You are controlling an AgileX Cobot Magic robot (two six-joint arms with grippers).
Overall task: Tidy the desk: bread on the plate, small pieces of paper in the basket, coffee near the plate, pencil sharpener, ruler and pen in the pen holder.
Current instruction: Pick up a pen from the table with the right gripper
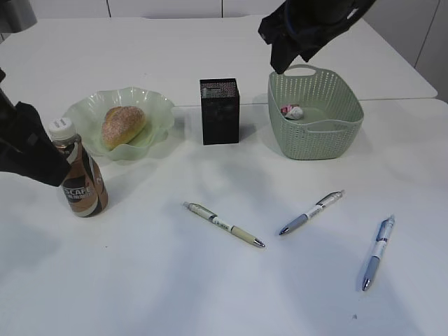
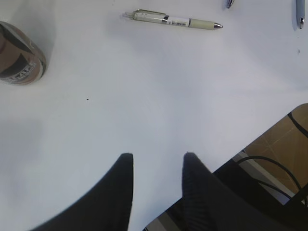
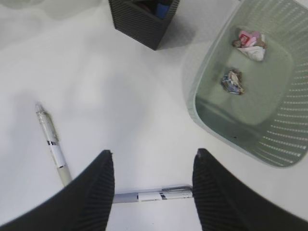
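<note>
1. The task's remaining things are judged to be three pens lying flat on the bench (image 1: pixel 210 280), all on the near side of the pen holder (image 1: pixel 220 110): a cream pen (image 1: pixel 224 225) almost straight in front of it, a grey-blue pen (image 1: pixel 311 212) in front and to its right, and a blue pen (image 1: pixel 378 252) furthest out to the right.

2. The right claw (image 3: pixel 153 179) is seen parted and empty, hanging above the bench beside the basket (image 1: pixel 315 136). In the right wrist view the grey-blue pen (image 3: pixel 153 196) lies directly beneath the gap, its long axis running across from one finger to the other.

3. That crosswise lie is judged the deciding relation: with the pen running along the closing line, the wrist would probably need turning before a descent.

4. The left claw (image 2: pixel 156 179) is also parted and empty, beside the coffee (image 1: pixel 79 175). The cream pen (image 2: pixel 173 20) lies well ahead of it, also crosswise.

5. The right arm is judged nearer to the grey-blue and blue pens.

6. Only the right wrist view shows two crumpled paper pieces (image 3: pixel 233 81) in the basket (image 3: pixel 269 144) and something blue inside the pen holder (image 3: pixel 144 19). Only the exterior view shows the bread (image 1: pixel 123 126) on the plate (image 1: pixel 157 108), with the coffee near it.
</note>
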